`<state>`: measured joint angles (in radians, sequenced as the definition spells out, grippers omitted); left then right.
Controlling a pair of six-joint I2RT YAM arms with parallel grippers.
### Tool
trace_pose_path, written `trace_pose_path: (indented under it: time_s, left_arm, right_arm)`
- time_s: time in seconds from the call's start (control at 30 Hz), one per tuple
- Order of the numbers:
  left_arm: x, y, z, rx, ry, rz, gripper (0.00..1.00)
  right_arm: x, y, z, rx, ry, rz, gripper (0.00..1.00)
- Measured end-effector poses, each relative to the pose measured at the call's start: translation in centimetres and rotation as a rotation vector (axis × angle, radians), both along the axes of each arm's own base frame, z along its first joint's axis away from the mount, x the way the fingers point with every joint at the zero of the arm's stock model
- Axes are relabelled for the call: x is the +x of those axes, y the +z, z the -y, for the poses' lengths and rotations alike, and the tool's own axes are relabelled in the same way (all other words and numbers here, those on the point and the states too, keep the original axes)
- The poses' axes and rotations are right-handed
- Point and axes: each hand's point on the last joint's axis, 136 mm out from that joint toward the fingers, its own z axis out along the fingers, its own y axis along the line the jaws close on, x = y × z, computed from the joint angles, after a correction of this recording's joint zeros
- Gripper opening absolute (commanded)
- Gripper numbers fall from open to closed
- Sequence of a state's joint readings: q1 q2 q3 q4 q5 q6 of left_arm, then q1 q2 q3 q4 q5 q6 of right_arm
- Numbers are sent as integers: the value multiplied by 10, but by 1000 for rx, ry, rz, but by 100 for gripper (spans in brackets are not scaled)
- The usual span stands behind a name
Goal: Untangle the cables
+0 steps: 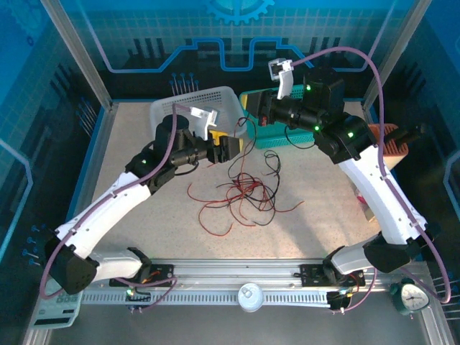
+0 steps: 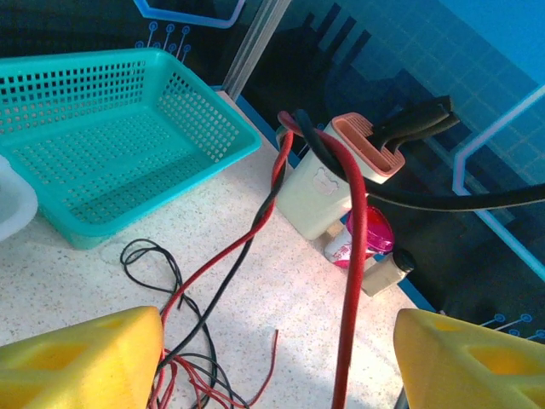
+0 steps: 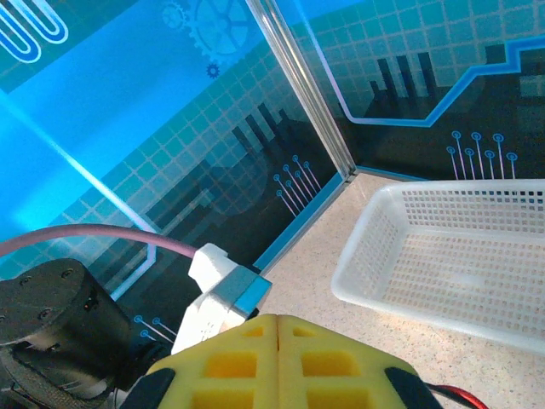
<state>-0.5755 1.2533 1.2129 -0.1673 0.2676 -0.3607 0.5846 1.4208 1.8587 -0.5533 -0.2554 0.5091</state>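
1. Centrally, the cables (image 1: 244, 192), red and black, lie tangled on the table (image 1: 323, 223), with several strands rising off it.
2. Left gripper (image 2: 277, 362): yellow fingers spread wide, with the raised strands passing between them.
3. Right gripper (image 3: 278, 358): fingers pressed together on the cables, with a red strand showing at their edge.
4. Teal basket (image 2: 111, 128) and white basket (image 3: 451, 247) stand behind the tangle.

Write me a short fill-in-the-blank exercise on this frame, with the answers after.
The right gripper is ____.
The left gripper is ____, with a red cable passing between its fingers.
The tangled cables lie on the ____, outside the white basket and the teal basket.
Answers: shut; open; table.
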Motion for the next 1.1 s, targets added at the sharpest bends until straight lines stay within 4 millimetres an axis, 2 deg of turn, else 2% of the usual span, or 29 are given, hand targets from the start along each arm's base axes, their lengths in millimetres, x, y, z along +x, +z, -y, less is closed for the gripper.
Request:
trace_pose_path:
  time_s: [0.17,0.37,0.6,0.83,0.97,1.03,1.1]
  left_arm:
    - [1,3,3,-15,-6,9,65]
    - [1,6,5,-38,-8,3,53]
    - [0,0,6,-40,-12,-6,36]
    - [0,5,6,-62,-6,-5,27]
    - [-1,11,5,-74,-6,11,31]
    - [-1,13,6,-78,-8,19,52]
    - [-1,13,6,-78,-9,19,59]
  right_arm:
    - [0,1,0,2,0,2,0]
    - [1,-2,0,-1,-5,0,0]
    - [5,-16,2,-19,-23,-21,0]
    - [14,-19,24,-6,-87,-28,0]
    - [18,-20,36,11,-121,-34,0]
    - [18,-19,36,18,-121,-37,0]
    - [16,-17,35,28,-110,-39,0]
